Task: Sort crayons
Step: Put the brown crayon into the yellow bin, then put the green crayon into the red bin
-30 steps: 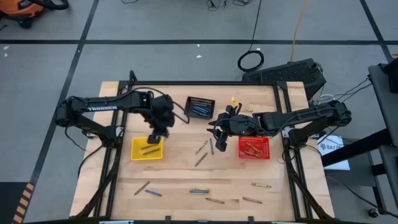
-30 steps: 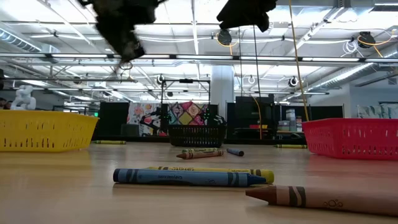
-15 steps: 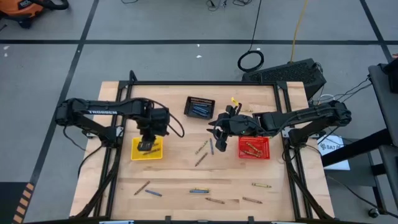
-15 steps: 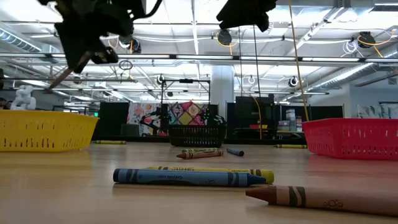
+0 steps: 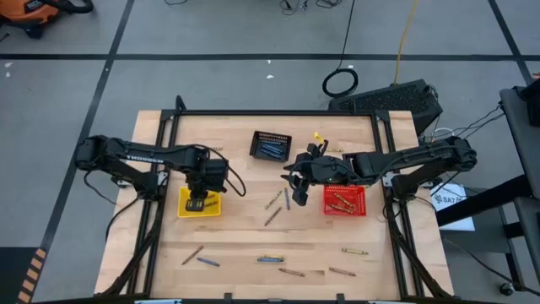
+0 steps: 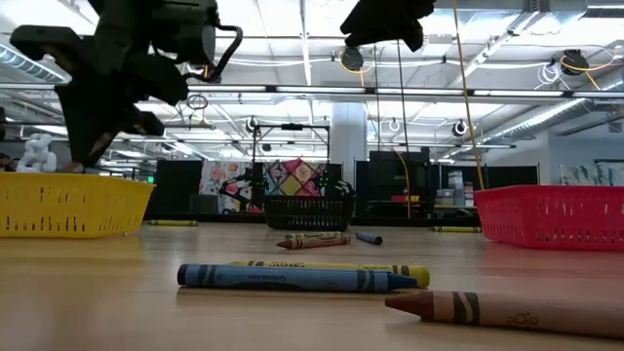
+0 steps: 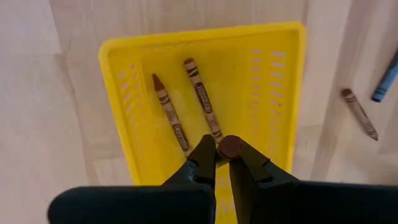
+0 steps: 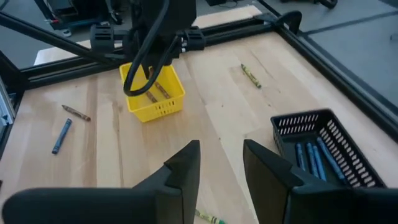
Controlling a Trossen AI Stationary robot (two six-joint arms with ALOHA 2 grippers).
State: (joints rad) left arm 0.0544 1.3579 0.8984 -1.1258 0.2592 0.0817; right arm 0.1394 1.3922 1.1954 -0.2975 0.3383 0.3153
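My left gripper (image 5: 201, 199) hangs over the yellow mesh basket (image 5: 187, 210) and is shut on a brown crayon (image 7: 231, 147); it also shows in the low view (image 6: 93, 146). Two brown crayons (image 7: 200, 98) lie on the basket's floor. My right gripper (image 5: 292, 176) is open and empty, above the table between the black basket (image 5: 271, 145) and the red basket (image 5: 345, 200); its fingers show in its wrist view (image 8: 221, 165). Several loose crayons lie flat on the table, some mid-table (image 5: 274, 201), others near the front edge (image 5: 270, 259). My left gripper pinches the brown crayon between its two fingertips (image 7: 205, 155). The fingers come from above, pointing down into the yellow basket. Only the crayon's round end (image 7: 231, 146) shows, facing the wrist camera, so the crayon stands roughly along the fingers. It is lifted clear of the basket floor.
The black basket holds blue crayons (image 8: 314, 155); the red basket holds several crayons (image 5: 342, 203). A blue, a yellow and a brown crayon lie close to the low camera (image 6: 292, 278). Black frame rails (image 5: 278, 112) border the table. Three loose crayons lie between the baskets.
My left gripper has gone from beyond the yellow basket's far right corner toward the table's near edge and a little left, and has come down over the basket, still shut on the brown crayon. My right gripper has kept still.
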